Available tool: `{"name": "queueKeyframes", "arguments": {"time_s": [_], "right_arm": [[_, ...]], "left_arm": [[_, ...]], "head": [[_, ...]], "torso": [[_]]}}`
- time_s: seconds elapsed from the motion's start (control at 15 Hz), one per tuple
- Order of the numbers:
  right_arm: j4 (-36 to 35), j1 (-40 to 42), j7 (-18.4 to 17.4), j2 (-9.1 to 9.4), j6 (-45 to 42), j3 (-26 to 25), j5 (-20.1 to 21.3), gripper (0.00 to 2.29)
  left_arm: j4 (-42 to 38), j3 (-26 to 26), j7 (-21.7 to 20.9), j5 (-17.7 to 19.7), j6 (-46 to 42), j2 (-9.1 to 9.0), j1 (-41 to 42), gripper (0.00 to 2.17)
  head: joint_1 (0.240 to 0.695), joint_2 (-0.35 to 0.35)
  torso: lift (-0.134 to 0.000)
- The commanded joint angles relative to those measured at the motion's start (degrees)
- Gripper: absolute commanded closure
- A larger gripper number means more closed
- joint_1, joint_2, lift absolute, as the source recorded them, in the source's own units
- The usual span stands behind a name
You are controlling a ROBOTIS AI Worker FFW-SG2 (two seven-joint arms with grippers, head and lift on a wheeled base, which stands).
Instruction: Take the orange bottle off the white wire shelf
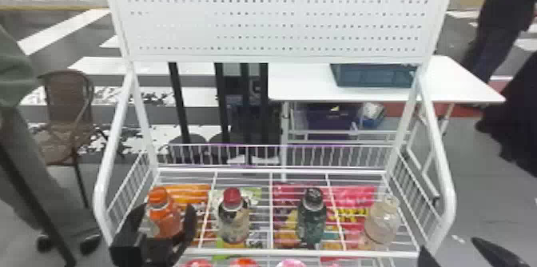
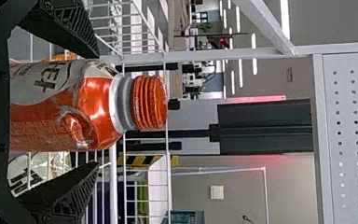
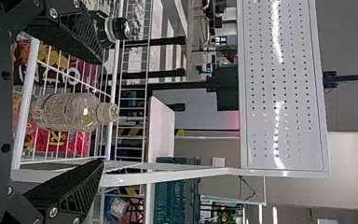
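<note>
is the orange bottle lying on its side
No, the orange bottle stands upright, its orange cap on top, between the spread fingers of the left claw.

At the left wrist view's left, light is being reflected by the orange bottle's (image 2: 91,119) glossy plastic; fine ridges are being shown on its cap (image 2: 149,102). At the head view's lower left, a matt black finish is being presented by the left fingers (image 1: 189,222). Smooth, painted metal is being displayed by the white wire shelf (image 1: 303,252), lower centre.
</note>
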Motion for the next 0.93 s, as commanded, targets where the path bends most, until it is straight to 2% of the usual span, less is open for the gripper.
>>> {"name": "queueKeyframes", "arguments": {"time_s": [0.0, 0.2, 0.27, 0.6, 0.87], "right_arm": [[0.06, -0.06, 0.0, 0.0, 0.0, 0.04, 0.06, 0.14], [-0.03, -0.24, 0.0, 0.0, 0.0, 0.22, 0.06, 0.14], [-0.03, -0.24, -0.09, 0.0, 0.0, 0.22, 0.06, 0.14], [-0.11, -0.24, -0.09, -0.18, 0.0, 0.22, -0.03, 0.14], [0.06, -0.68, -0.35, -0.35, 0.0, 0.39, 0.15, 0.14]], "left_arm": [[0.77, 0.06, -0.11, 0.95, -0.06, 0.05, -0.71, 0.18], [0.59, -0.03, -0.82, 2.88, -0.06, 0.14, -0.53, 0.6], [0.41, -0.03, -0.82, 2.97, -0.06, 0.23, -0.35, 0.67], [-2.22, -0.03, -1.08, 2.97, -0.06, 0.23, 1.4, 0.67], [-15.49, -0.03, -0.11, 2.27, 3.1, 1.99, 7.38, 0.66]], "head": [[0.499, 0.0], [0.499, 0.0], [0.499, 0.0], [0.499, 0.0], [0.499, 0.0]], "torso": [[0.0], [0.0], [0.0], [0.0], [0.0]]}}
